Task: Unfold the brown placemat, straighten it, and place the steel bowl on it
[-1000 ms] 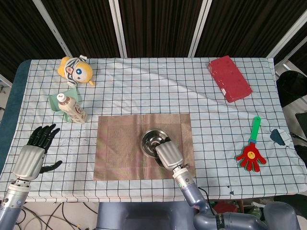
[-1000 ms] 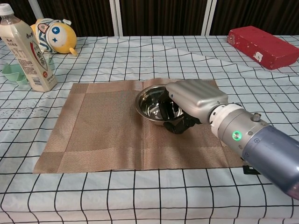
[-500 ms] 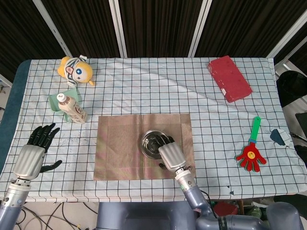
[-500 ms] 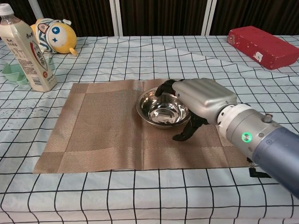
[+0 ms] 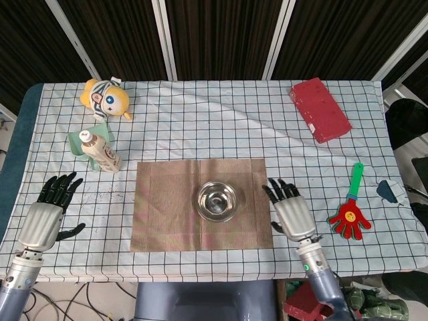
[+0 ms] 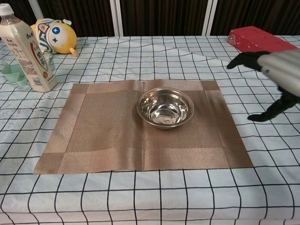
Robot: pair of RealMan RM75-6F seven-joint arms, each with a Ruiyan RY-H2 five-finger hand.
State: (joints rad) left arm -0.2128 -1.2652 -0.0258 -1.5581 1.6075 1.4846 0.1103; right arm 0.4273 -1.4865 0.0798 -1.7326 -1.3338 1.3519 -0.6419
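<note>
Steel bowl (image 5: 217, 200) on flat brown placemat (image 5: 160, 214)

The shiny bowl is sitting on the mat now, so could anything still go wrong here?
Little, probably. The round steel bowl sits right of centre on the flat brown woven placemat, and the open right hand hangs just off the mat's right edge; a careless sweep could nudge either. The left hand is far off, so harmless.

Head view: from above my shoulders, facing steeply down, far enough to take in my whole surface (image 5: 200, 107). Chest view: low, near, facing forward across it. Shared: brown placemat (image 5: 167, 207) (image 6: 103, 126), steel bowl (image 5: 216, 201) (image 6: 165, 107).
</note>
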